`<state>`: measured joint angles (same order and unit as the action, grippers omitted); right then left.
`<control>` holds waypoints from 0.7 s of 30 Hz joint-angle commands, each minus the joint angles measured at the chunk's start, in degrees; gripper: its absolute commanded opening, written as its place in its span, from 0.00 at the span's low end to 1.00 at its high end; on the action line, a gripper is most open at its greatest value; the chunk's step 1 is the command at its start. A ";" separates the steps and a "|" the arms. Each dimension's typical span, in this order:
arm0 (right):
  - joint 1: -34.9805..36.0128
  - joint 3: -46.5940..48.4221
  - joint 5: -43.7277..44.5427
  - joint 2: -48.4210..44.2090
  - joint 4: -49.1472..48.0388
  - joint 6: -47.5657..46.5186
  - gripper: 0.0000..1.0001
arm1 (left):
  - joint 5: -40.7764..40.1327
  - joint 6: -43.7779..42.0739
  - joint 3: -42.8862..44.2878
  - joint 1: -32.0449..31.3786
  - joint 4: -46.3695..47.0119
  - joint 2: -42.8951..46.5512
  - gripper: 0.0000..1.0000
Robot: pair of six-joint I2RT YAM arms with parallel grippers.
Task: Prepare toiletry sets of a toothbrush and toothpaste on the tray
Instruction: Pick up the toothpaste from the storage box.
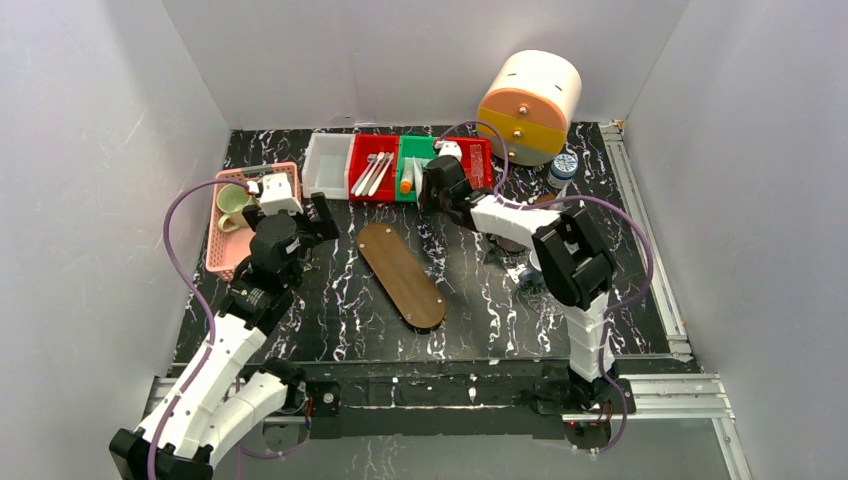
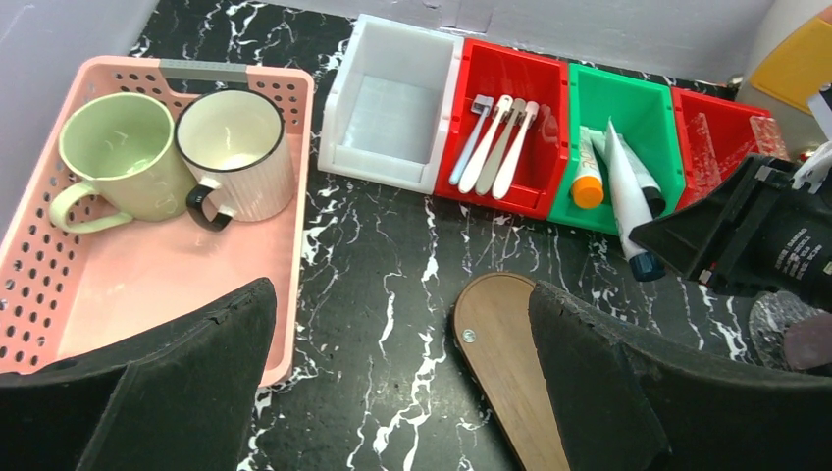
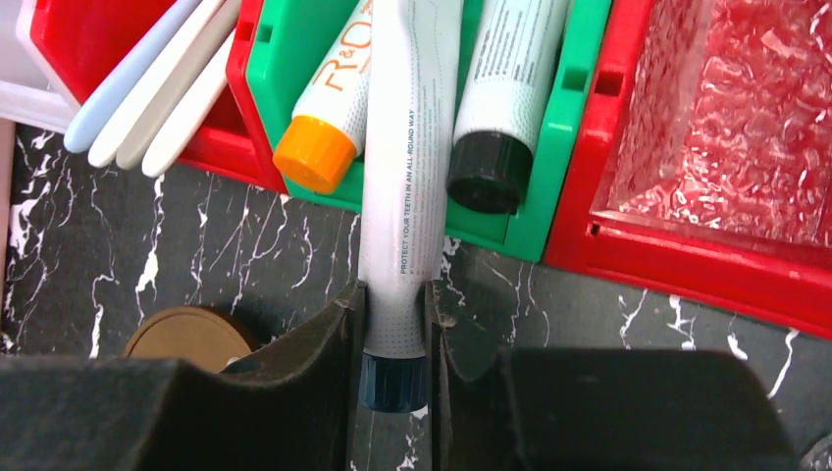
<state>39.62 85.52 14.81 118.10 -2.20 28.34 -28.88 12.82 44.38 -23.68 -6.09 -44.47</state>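
Note:
My right gripper is shut on a white toothpaste tube just above its dark blue cap. The tube's body still lies in the green bin, and its cap end sticks out over the front rim. Beside it lie an orange-capped tube and a dark-capped tube. Several white toothbrushes rest in the red bin to the left. The oval wooden tray lies bare mid-table. My left gripper hangs open over the table between the tray and a pink basket, holding nothing.
The pink basket at the left holds two mugs. A white bin stands empty left of the red one. Another red bin at the right holds clear packets. A round orange-and-cream container stands at the back right.

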 commanded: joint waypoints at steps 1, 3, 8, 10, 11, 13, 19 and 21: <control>-0.03 -3.57 -0.96 -6.01 -8.10 2.21 0.23 | 3.33 3.78 0.46 0.39 -0.49 -0.52 0.98; 0.07 -5.44 -1.20 -7.45 -10.25 2.99 0.23 | 6.78 7.03 0.72 0.39 -0.72 -1.13 0.98; -0.06 -9.50 -0.12 -10.19 -14.62 5.17 0.21 | 12.63 15.72 -0.22 0.36 0.72 -3.98 0.98; -0.24 -9.85 -0.24 -10.26 -15.12 6.33 0.18 | 14.36 18.30 -1.11 0.39 1.80 -5.39 0.98; -0.44 -9.88 -0.56 -10.12 -15.34 6.86 0.17 | 14.90 19.44 -1.34 0.39 2.26 -6.23 0.98; -0.66 -8.81 -0.65 -9.00 -14.71 7.25 0.17 | 15.67 21.14 -1.48 0.39 2.54 -7.68 0.98; -0.89 -3.95 -0.55 -2.38 -11.64 3.16 0.17 | 14.77 21.59 -0.80 0.39 1.39 -9.07 0.98; -0.88 -2.71 -0.51 -0.35 -11.66 1.31 0.20 | 13.42 20.60 0.24 0.39 -0.13 -8.70 0.98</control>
<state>38.87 78.67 13.87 114.04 -12.10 32.77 -13.91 33.04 43.46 -23.68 -4.89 -54.17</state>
